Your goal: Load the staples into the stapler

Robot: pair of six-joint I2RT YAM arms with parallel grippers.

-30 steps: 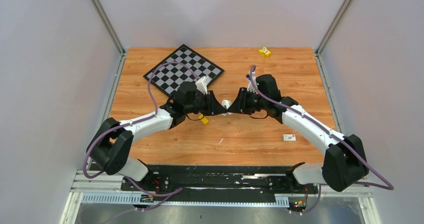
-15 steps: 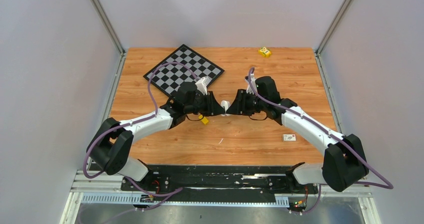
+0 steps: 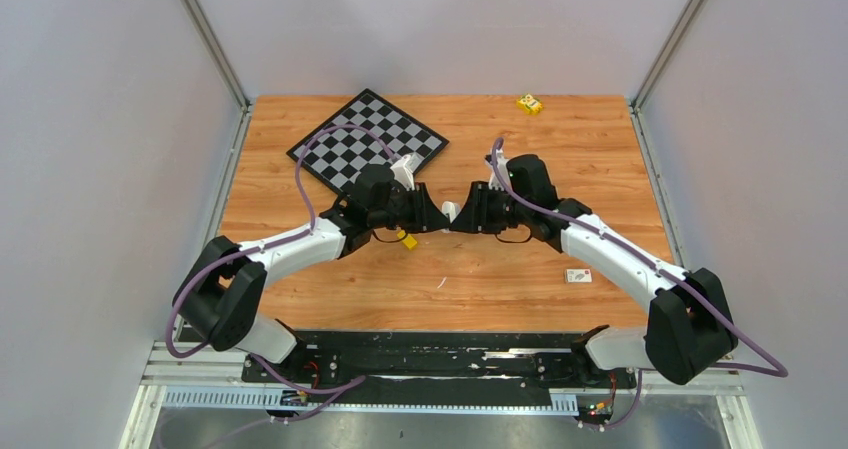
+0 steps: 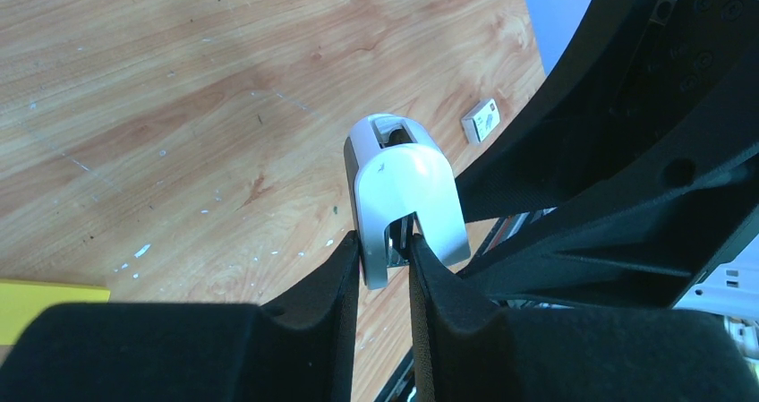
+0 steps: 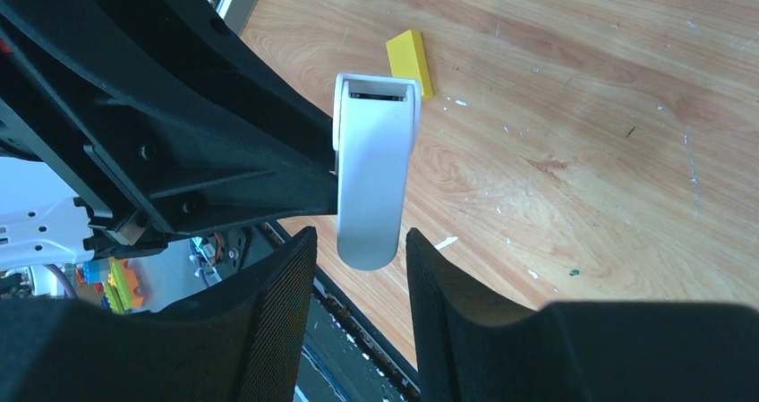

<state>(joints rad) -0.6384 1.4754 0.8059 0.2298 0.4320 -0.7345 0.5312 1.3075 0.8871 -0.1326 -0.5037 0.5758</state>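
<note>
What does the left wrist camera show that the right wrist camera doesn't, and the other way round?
Only left wrist: the small white box. Only right wrist: some colourful pieces off the table. Both: the two grippers, the stapler, the yellow block and the wooden table.

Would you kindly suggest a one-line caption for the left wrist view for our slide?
Left pincer grips the stapler above the wooden table, with a small white box lying beyond.

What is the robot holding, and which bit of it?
The left gripper pinches the stapler by its near end; the right gripper is open.
</note>
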